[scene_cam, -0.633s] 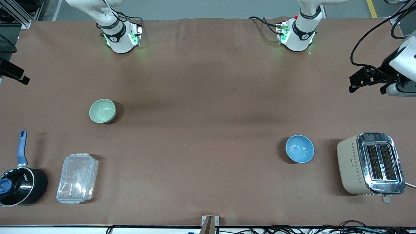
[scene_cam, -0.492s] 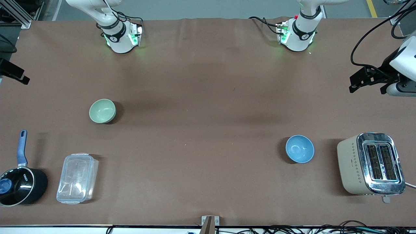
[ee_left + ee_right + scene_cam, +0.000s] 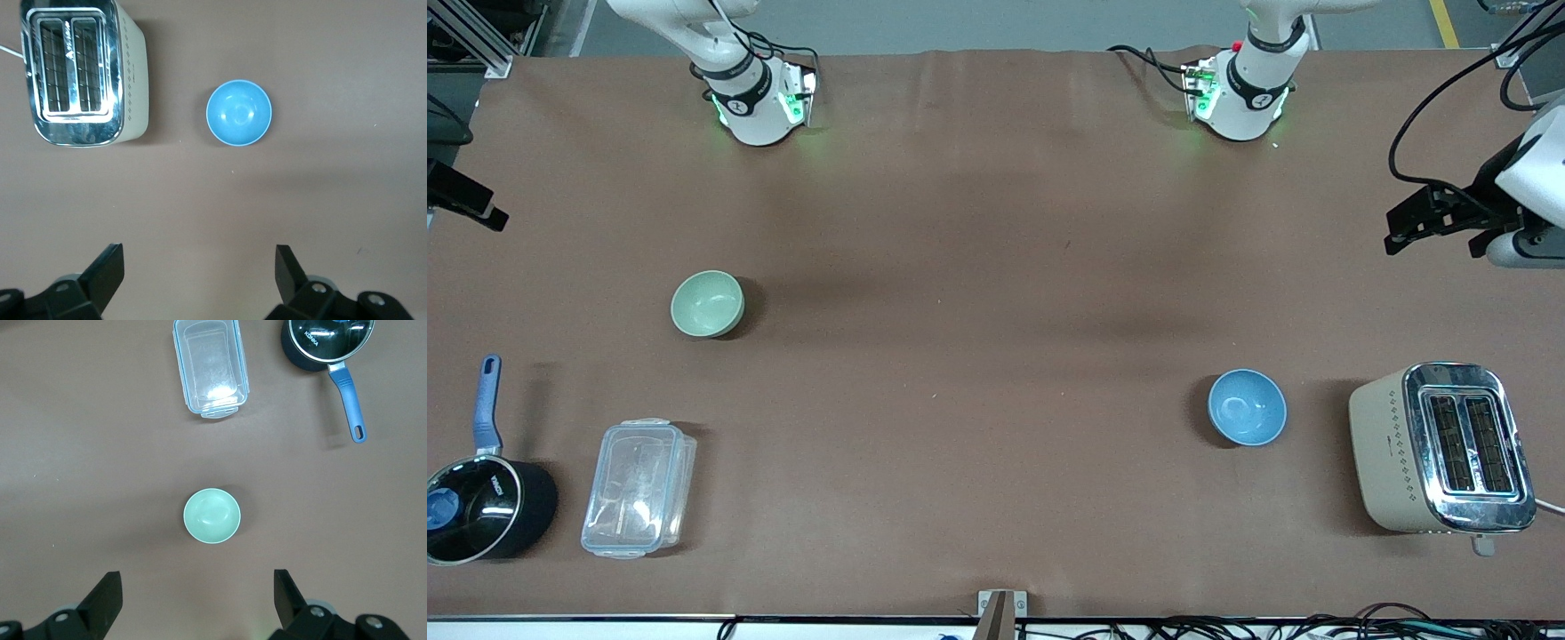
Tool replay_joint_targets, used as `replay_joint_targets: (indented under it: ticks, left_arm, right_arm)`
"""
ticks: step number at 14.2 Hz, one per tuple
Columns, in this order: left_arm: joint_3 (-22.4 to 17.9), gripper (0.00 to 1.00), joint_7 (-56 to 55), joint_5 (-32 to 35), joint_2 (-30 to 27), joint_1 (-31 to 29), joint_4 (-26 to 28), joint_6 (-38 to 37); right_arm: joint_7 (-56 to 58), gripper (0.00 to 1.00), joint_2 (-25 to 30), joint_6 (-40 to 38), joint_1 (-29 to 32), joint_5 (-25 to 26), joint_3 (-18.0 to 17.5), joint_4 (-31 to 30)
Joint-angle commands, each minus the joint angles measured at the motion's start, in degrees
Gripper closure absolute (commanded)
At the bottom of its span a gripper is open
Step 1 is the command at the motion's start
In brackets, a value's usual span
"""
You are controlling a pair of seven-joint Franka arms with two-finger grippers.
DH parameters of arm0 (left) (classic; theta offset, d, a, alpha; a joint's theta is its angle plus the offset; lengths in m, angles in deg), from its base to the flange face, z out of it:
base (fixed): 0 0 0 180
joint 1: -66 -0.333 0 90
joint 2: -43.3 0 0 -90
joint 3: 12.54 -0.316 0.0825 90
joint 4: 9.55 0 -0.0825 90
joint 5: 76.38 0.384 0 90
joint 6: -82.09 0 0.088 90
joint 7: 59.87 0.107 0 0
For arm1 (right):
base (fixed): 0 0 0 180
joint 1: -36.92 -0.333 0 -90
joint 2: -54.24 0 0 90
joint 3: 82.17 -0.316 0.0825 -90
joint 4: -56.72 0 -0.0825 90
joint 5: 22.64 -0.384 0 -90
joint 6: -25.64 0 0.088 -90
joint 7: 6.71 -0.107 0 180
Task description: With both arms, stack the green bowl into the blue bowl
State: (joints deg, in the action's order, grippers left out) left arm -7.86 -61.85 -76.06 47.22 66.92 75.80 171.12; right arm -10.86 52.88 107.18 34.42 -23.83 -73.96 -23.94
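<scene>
The green bowl (image 3: 707, 303) stands upright on the brown table toward the right arm's end; it also shows in the right wrist view (image 3: 212, 515). The blue bowl (image 3: 1247, 407) stands upright toward the left arm's end, nearer to the front camera, and shows in the left wrist view (image 3: 239, 112). My right gripper (image 3: 197, 573) is open and empty, high over bare table beside the green bowl. My left gripper (image 3: 198, 248) is open and empty, high over bare table beside the blue bowl. Both bowls are empty.
A cream and chrome toaster (image 3: 1440, 449) stands beside the blue bowl at the left arm's end. A clear lidded container (image 3: 639, 487) and a black saucepan with blue handle (image 3: 480, 511) lie nearer the front camera than the green bowl. The arm bases (image 3: 756, 102) (image 3: 1240, 93) stand at the back edge.
The bowls have not moved. A white and black arm part at the table's edge on the left arm's end has shifted slightly.
</scene>
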Motion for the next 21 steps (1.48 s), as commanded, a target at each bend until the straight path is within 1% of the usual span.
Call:
replay_joint_targets:
  ticks: [1, 2, 4, 5, 6, 8, 12, 14, 16, 17, 18, 19, 21]
  left_arm:
    - [-0.11, 0.0, 0.66, -0.24, 5.2, 0.57, -1.23, 1.14]
    - [-0.02, 0.0, 0.23, -0.32, 7.57, 0.32, -1.15, 3.24]
    - [-0.02, 0.0, -0.21, -0.24, 10.83, 0.58, -0.8, 6.84]
    - [-0.02, 0.0, -0.48, -0.24, 12.5, 0.4, -0.01, 8.87]
    - [0.06, 0.0, -0.65, -0.24, 13.3, 0.31, 1.56, 11.84]
    - [0.07, 0.0, -1.61, -0.24, 13.57, 0.84, 5.6, 16.86]
    - [0.15, 0.0, -7.41, 2.48, 18.92, 3.12, 7.2, 20.04]
    - [0.07, 0.0, -7.51, 2.66, 21.73, 2.95, 8.51, 24.25]
    - [0.15, 0.0, -7.69, 2.66, 24.37, 3.12, 10.62, 30.04]
    - [0.07, 0.0, -7.69, 2.75, 25.08, 3.13, 12.2, 32.85]
    - [0.07, 0.0, -7.34, 2.75, 25.61, 2.95, 13.52, 35.49]
    - [0.07, 0.01, -7.16, 3.45, 26.31, 2.69, 13.71, 36.73]
    - [0.07, 0.04, -7.07, 7.13, 27.63, 1.99, 13.27, 37.45]
  right_arm:
    - [1.77, 0.0, 0.22, -0.25, 0.56, -0.13, 0.05, -0.37]
    - [3.08, 0.0, 0.22, -0.25, 0.91, -0.22, 0.05, -0.81]
    - [4.5, 0.0, 0.31, 0.54, 1.27, 0.04, 0.14, -5.18]
    - [4.5, 0.0, 0.48, 1.94, 1.27, 0.56, 0.14, -8.6]
    - [4.59, 0.0, 1.09, 5.34, 1.09, 1.53, 0.14, -13.51]
    - [4.85, 0.0, 1.45, 11.32, 1.18, 1.97, 0.14, -22.04]
    - [4.94, 0.0, 4.96, 36.43, 1.53, 2.85, 0.49, -44.7]
    - [5.2, 0.0, 5.05, 45.85, 1.62, 3.73, 0.58, -52.64]
    - [5.29, 0.0, 4.7, 57.44, 2.32, 3.91, 0.85, -60.8]
    - [5.29, 0.0, 4.53, 64.46, 2.41, 3.91, 0.85, -64.93]
    - [5.29, 0.0, 3.66, 69.92, 2.41, 4.0, 0.93, -67.5]
    - [5.29, 0.0, 1.56, 74.5, 2.76, 4.0, 0.93, -69.18]
    - [5.29, 0.0, -1.96, 79.89, 3.38, 3.91, 0.85, -70.33]
